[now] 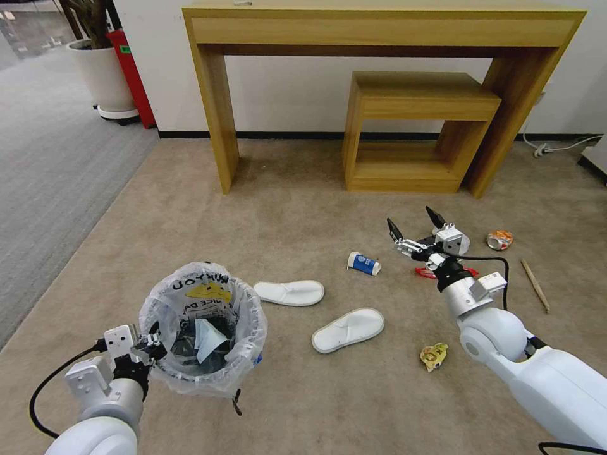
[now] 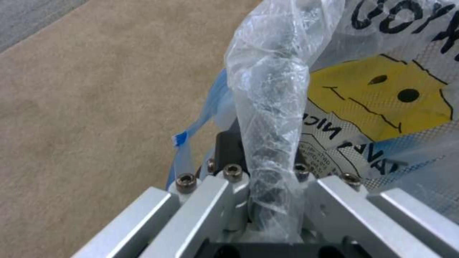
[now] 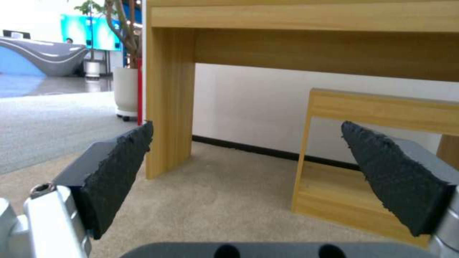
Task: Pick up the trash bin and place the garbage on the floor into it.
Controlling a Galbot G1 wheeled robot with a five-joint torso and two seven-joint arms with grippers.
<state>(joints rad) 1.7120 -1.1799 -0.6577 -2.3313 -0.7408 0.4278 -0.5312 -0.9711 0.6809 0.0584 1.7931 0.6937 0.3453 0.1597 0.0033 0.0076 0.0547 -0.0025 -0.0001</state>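
The floor (image 1: 297, 208), a beige short-pile carpet, is filling most of the room ahead and is meeting a grey ribbed carpet (image 1: 57, 164) along a slanting seam on the robot's left. A tall wooden counter (image 1: 379, 25) is standing against the white wall, with a smaller wooden shelf unit (image 1: 417, 133) tucked under its right half; open carpet is lying under its left half. A white planter (image 1: 104, 79) is sitting in the far left corner, and a white cable (image 1: 556, 146) is trailing along the wall at far right.

The trash bin (image 1: 205, 328), lined with a clear printed bag, is sitting at the near left, and the left hand (image 1: 148, 346) is pinching its bagged rim; in the left wrist view the rim (image 2: 268, 143) is running between the pressed fingers.

Two white slippers (image 1: 289, 292) (image 1: 349, 329) are lying in the middle, one right beside the bin. The right hand (image 1: 414, 222) is hovering spread wide above the carpet, near a blue-white paper cup (image 1: 364, 263) and over a red wrapper (image 1: 425, 273). A crushed orange can (image 1: 499, 239), a wooden stick (image 1: 535, 285) and a yellow crumpled wrapper (image 1: 434, 356) are lying scattered on the right.
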